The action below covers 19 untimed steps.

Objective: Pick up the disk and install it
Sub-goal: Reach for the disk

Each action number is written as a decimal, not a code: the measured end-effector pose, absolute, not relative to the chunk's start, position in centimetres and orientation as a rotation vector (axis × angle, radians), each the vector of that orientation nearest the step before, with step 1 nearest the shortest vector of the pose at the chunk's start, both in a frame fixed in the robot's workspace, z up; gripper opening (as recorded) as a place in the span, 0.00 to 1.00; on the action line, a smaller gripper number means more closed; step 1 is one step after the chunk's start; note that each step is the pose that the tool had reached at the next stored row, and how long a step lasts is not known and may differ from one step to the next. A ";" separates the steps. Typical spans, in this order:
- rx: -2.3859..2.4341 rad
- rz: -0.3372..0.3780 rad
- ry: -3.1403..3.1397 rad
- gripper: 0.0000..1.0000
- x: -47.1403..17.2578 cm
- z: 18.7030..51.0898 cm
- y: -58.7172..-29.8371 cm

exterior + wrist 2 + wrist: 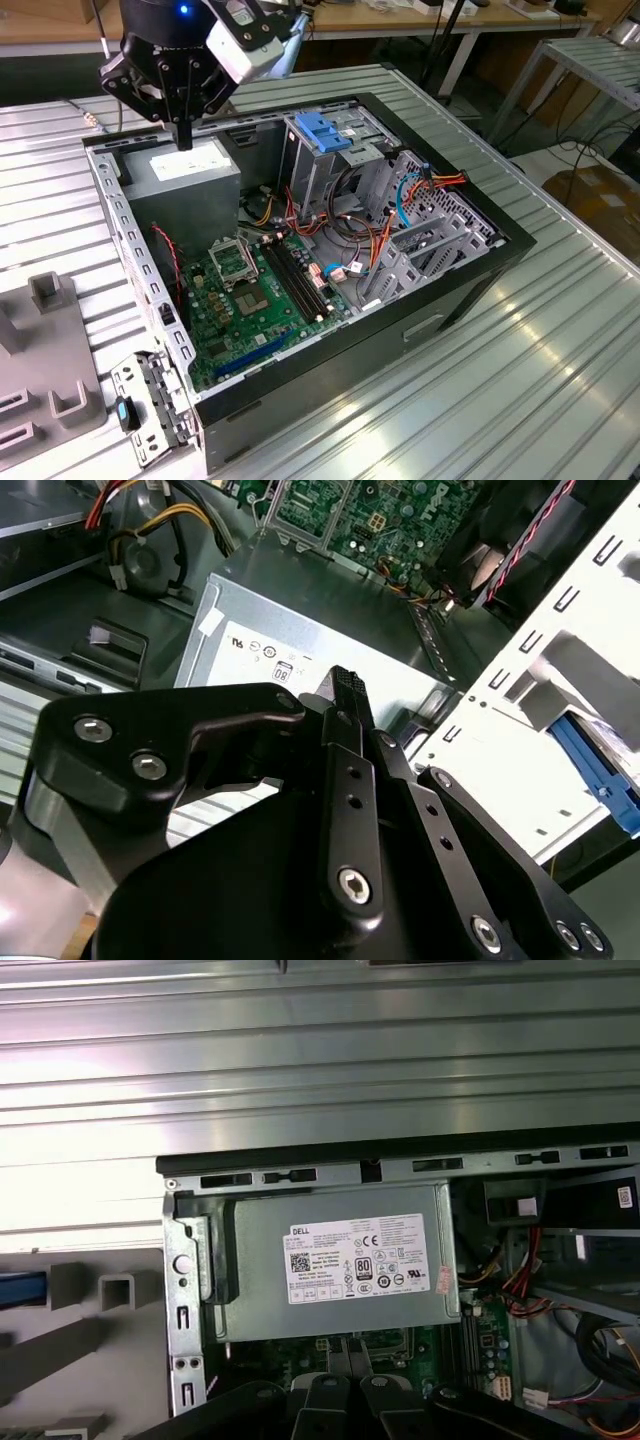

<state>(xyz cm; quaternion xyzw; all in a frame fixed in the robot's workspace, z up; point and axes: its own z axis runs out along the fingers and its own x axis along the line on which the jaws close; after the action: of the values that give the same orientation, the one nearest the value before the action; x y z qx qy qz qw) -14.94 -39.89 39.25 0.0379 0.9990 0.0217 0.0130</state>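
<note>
Ribbed metal table (560,330) fills the foreground, with workbenches behind it, and carries an open computer case (330,370) lying on its side. Over the case's far corner, on the exterior view's left, the arm is posed with its wrist pointing straight down, so the gripper (185,140) hangs just above the grey power supply (190,165), apart from it. In the second wrist view its black fingers (340,740) are pressed together into a single tip with nothing between them. The exterior view takes in the whole interior: the green motherboard (250,290), the tall metal cage with its blue plate (325,130), and orange and blue cables (440,181). The first wrist view looks straight down on the power supply's label and past the case wall to a grey fixture (130,1360) on the table. There a blue-edged piece, apparently the disk (22,1288), lies just beside the fixture's blocks, well apart from the gripper.
</note>
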 end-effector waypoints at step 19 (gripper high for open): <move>0.118 0.068 3.113 0.11 -15.7 39.2 -39.9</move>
<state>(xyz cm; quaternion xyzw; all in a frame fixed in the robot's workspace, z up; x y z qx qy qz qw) -15.66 -39.90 39.21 0.0379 0.9990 0.0217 0.0130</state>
